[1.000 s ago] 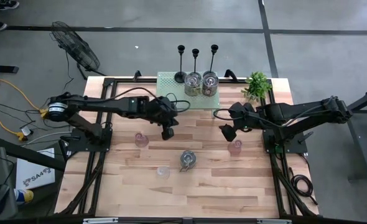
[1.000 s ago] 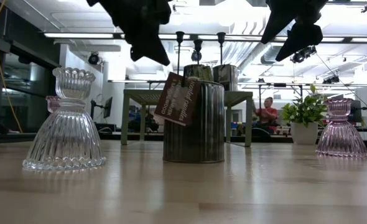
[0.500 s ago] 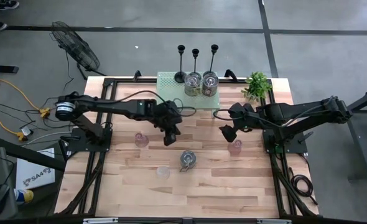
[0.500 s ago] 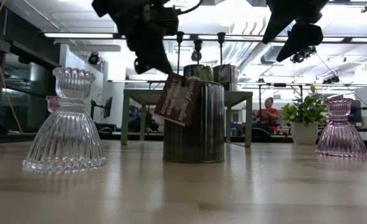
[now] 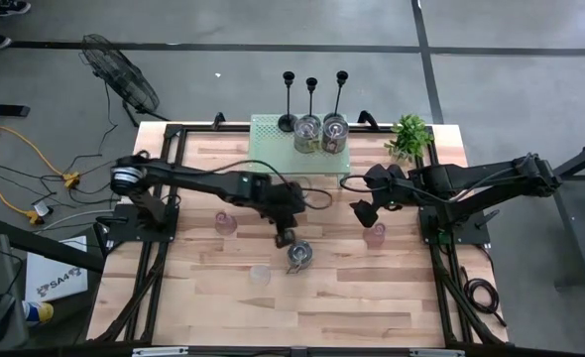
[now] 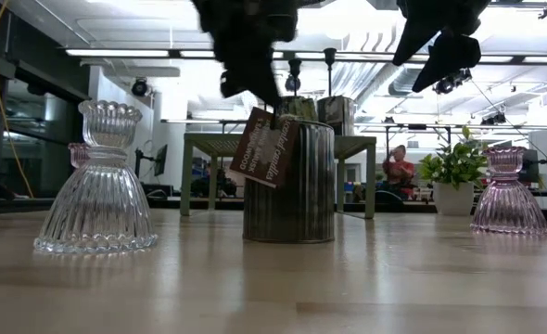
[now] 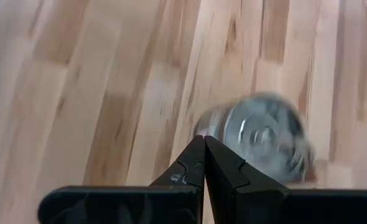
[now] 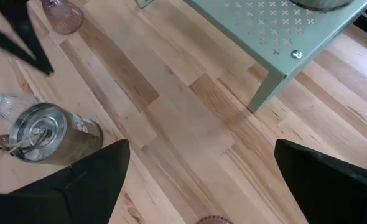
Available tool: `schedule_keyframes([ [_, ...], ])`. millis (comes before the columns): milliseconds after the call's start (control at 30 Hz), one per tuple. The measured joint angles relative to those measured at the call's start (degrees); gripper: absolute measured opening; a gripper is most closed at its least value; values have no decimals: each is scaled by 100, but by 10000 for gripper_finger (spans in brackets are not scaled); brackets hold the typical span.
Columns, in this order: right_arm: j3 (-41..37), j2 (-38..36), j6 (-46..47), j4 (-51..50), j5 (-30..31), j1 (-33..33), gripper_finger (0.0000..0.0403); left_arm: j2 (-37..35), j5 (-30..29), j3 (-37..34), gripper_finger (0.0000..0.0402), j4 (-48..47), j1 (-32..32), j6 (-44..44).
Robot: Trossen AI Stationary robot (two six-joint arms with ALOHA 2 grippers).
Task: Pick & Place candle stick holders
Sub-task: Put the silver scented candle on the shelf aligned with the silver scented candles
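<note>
A squat silvery jar point(image 5: 298, 256) with a brown paper tag stands on its base at the table's middle; it also shows in the low view point(image 6: 292, 181) and, blurred, in the left wrist view point(image 7: 264, 137). My left gripper point(image 5: 286, 236) is shut and hovers just above and to the far left of it point(image 6: 255, 74). My right gripper point(image 5: 362, 211) is open and empty, above a pink glass cup point(image 5: 374, 234). Another pink cup point(image 5: 225, 222) and a clear cup point(image 5: 261, 273) stand on the table. Three black candlesticks point(image 5: 312, 99) stand on the green shelf.
The pale green perforated shelf point(image 5: 273, 149) at the table's far edge carries two more silvery jars point(image 5: 321, 131). A small leafy plant point(image 5: 409, 136) stands at the far right. Bare wood lies along the table's near edge point(image 5: 302, 317).
My left gripper has moved toward the table's right and near edges, from beside the left pink cup to just over the silvery jar at the middle, its fingers staying shut. The jar and cups have kept their places.
</note>
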Motion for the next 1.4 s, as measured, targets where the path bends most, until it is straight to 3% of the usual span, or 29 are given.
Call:
schedule_keyframes([
  [100, 0, 0, 0, -26, 0, 0, 392, 327, -278, 545, 0, -821, -129, -100],
  [300, 0, 0, -1, -48, -55, 0, 392, 846, -171, 1152, 0, -1011, -305, -348],
  [533, 0, 0, -43, -70, -212, 0, 392, 1009, -307, 1126, 26, -1446, -408, -873],
  [1000, 0, 0, -44, -57, -308, 0, 392, 1057, 17, 1137, 159, -1385, -465, -1575],
  [1400, 0, 0, -24, -55, -319, 0, 392, 1096, -68, 1140, 166, -1375, -460, -1567],
])
